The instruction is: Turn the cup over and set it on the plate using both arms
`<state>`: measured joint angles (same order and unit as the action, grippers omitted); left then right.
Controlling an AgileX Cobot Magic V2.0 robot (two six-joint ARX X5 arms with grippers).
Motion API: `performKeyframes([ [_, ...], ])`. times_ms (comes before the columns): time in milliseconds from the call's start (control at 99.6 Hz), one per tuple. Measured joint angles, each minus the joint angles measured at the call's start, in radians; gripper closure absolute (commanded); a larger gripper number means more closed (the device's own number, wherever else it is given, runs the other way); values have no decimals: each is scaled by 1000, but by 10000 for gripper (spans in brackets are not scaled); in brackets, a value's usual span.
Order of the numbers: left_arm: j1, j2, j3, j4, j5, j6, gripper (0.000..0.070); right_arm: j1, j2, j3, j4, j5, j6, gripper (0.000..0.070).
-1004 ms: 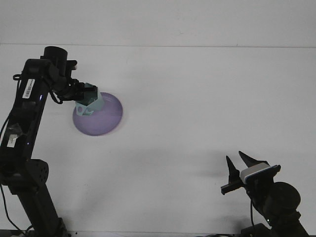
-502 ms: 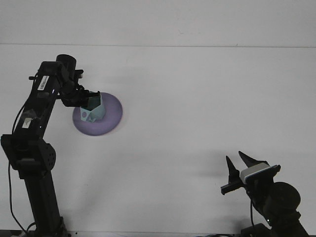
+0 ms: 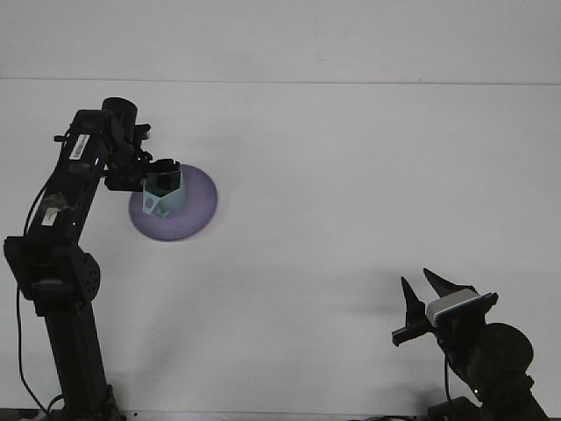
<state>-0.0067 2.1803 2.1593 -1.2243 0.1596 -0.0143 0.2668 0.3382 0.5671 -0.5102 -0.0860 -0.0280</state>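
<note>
Left gripper: the black left gripper (image 3: 163,178) was clamped on the pale green plastic cup (image 3: 164,195) at its top.
Cup: it sat over the left part of the round purple plate (image 3: 195,206) — whether it rested flat could not be told.
Risk: letting go while the cup was tilted could tip it off the rim.
Right gripper: the black right gripper (image 3: 418,298) stood well apart, fingers spread — empty.
</note>
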Motion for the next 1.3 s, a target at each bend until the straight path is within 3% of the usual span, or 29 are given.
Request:
performKeyframes([
  [201, 4, -36, 137, -22, 26, -8, 223, 0, 0, 0, 0, 0, 0, 407],
  [291, 6, -115, 178, -19, 27, -16, 263, 0, 0, 0, 3, 0, 0, 407],
  [361, 7, -206, 188, -2, 31, -30, 380, 0, 0, 0, 19, 0, 0, 408],
  [472, 8, -363, 199, 1, 49, -37, 700, 0, 0, 0, 50, 2, 0, 421],
  [703, 8, -616, 197, -18, 49, -29, 687, 0, 0, 0, 86, 6, 0, 456],
  [783, 6, -700, 165, -17, 45, -18, 687, 0, 0, 0, 87, 7, 0, 539],
  [883, -8, -826, 58, 10, 16, 6, 687, 0, 0, 0, 87, 7, 1, 700],
  [1014, -14, -1028, -214, 143, -46, 35, 687, 0, 0, -1, 89, 8, 2, 700],
  [1305, -15, -1613, -1114, 711, -49, 41, 687, 0, -68, -123, 284, 24, 7, 700],
])
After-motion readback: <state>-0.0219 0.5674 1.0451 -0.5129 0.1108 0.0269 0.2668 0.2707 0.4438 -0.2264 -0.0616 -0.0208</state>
